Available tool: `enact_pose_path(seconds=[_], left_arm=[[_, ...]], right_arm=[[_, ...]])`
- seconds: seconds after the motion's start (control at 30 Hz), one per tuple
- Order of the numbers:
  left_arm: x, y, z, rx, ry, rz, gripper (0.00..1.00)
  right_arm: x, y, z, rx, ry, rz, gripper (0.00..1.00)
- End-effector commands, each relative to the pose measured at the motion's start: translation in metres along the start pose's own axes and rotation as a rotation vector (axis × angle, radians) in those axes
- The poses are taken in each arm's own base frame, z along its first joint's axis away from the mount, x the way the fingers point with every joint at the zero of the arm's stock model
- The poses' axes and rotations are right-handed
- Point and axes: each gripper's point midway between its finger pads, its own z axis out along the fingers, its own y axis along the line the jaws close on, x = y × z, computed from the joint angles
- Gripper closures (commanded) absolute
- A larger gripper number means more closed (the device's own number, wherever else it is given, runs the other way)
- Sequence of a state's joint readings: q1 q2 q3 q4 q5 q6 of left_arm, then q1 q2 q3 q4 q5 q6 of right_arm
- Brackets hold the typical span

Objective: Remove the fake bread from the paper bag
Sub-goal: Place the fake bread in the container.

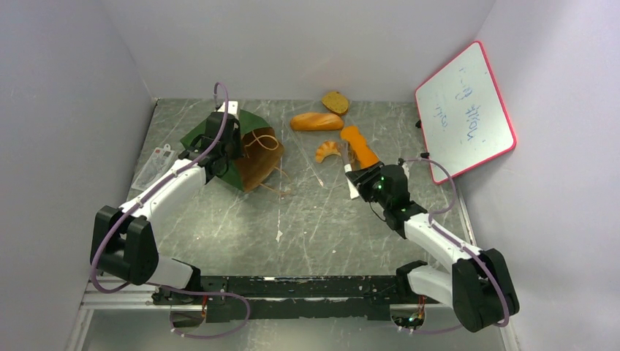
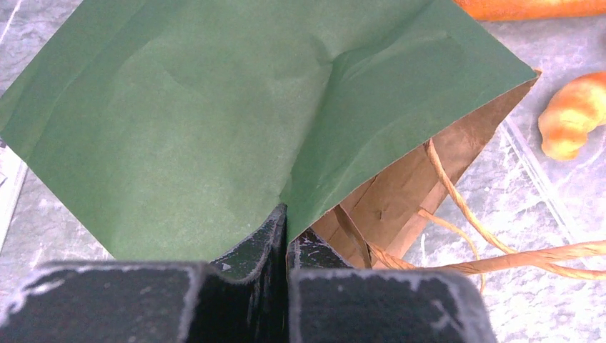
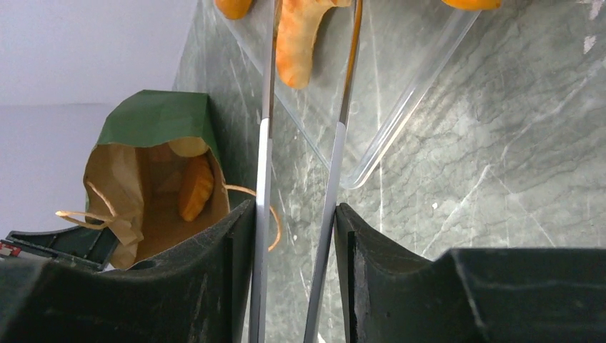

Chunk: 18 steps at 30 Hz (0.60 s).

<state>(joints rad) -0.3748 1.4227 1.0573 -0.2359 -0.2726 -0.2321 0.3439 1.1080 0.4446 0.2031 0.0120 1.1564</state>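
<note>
**Left.** My left gripper (image 2: 286, 223) is pressed together on the bag (image 2: 179, 128), pinching its green wall at the edge beside the mouth (no gap shows between the fingers). The bag lies on its side on the table (image 1: 307, 227), left of centre. Its brown mouth is turned toward my right arm, and its cord handles (image 2: 500, 259) trail on the stone-patterned top.

**Right.** My right gripper (image 3: 294, 214) clasps the tweezers (image 3: 263, 164), one silver arm against each finger, with the two arms standing apart. Farther out, the arms straddle one horn of the croissant (image 3: 300, 36), which lies over a clear plastic sheet (image 3: 400, 107) (the tips run off the picture, so I cannot tell whether they touch it).

**Bread.** The right wrist view looks into the bag and shows an orange piece (image 3: 194, 187) deep inside. Outside the bag, toward the back of the table, lie three pieces:
- the loaf (image 1: 316, 121)
- the speckled slice (image 1: 335, 102), just behind the loaf
- the flat piece (image 1: 358, 146), just beside the croissant

**Surroundings.** A red-rimmed whiteboard (image 1: 464, 110) leans on the right wall.
</note>
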Motion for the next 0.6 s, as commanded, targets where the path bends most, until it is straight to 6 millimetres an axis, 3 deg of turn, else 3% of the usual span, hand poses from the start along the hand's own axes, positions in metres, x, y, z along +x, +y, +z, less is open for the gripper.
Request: enact_pose_path(seconds=[0.0, 0.4, 0.57], left_arm=[[-0.012, -0.007, -0.006, 0.037, -0.037, -0.006, 0.93], [-0.015, -0.008, -0.006, 0.043, -0.036, 0.0, 0.93], [-0.015, -0.008, -0.008, 0.05, -0.037, 0.011, 0.93]], right_arm=[[-0.005, 0.006, -0.006, -0.031, -0.002, -0.009, 0.54], [-0.009, 0.008, -0.028, -0.018, -0.01, -0.041, 0.53], [-0.013, 0.02, -0.039, -0.042, -0.013, -0.078, 0.53]])
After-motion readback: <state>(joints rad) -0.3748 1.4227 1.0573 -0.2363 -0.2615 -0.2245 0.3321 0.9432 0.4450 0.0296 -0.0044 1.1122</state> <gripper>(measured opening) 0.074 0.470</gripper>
